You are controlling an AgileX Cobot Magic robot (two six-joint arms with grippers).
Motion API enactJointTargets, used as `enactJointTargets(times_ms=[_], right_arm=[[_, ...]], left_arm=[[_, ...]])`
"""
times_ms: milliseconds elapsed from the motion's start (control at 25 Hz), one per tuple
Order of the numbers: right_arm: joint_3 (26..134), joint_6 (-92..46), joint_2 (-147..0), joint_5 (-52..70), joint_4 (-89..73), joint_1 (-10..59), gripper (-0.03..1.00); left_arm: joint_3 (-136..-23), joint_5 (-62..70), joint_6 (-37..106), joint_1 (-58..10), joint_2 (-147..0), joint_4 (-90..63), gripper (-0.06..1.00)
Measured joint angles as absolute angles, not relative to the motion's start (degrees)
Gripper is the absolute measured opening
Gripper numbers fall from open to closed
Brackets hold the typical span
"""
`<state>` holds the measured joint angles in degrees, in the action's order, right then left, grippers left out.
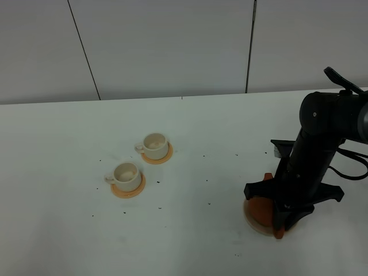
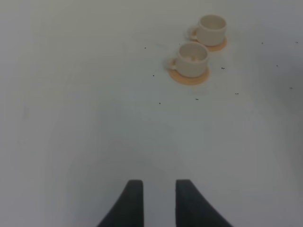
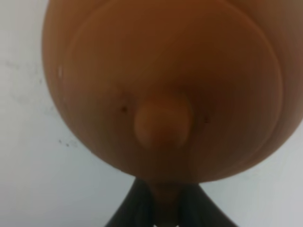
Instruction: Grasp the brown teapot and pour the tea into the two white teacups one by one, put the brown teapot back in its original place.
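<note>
The right arm [image 1: 313, 155] is matte black with a rounded joint housing [image 1: 322, 112]. A black cable [image 1: 352, 167] loops out just below that housing, and a flat winged bracket [image 1: 322, 194] sits farther below it. The left gripper [image 2: 158, 183] has dark, smooth, tapered fingers [image 2: 132, 203].

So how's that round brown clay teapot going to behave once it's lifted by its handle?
The round reddish-brown clay teapot looks heavy for its size, so pinched only at its thin handle it may swing or tilt. Its knobbed lid seems merely seated, so it could slip when tipped. Hard clay likely chips if bumped.
</note>
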<state>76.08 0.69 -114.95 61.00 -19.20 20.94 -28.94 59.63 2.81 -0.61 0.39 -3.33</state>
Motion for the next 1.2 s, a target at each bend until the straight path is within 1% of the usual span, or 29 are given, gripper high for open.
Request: enactJointTargets(times_ms=[1200], right_arm=[[75.8,0.0,-112.9,59.2,-17.2,20.9,0.10]], left_arm=[[-28.9,59.6,2.8,-0.6,0.4,-3.3,0.24]])
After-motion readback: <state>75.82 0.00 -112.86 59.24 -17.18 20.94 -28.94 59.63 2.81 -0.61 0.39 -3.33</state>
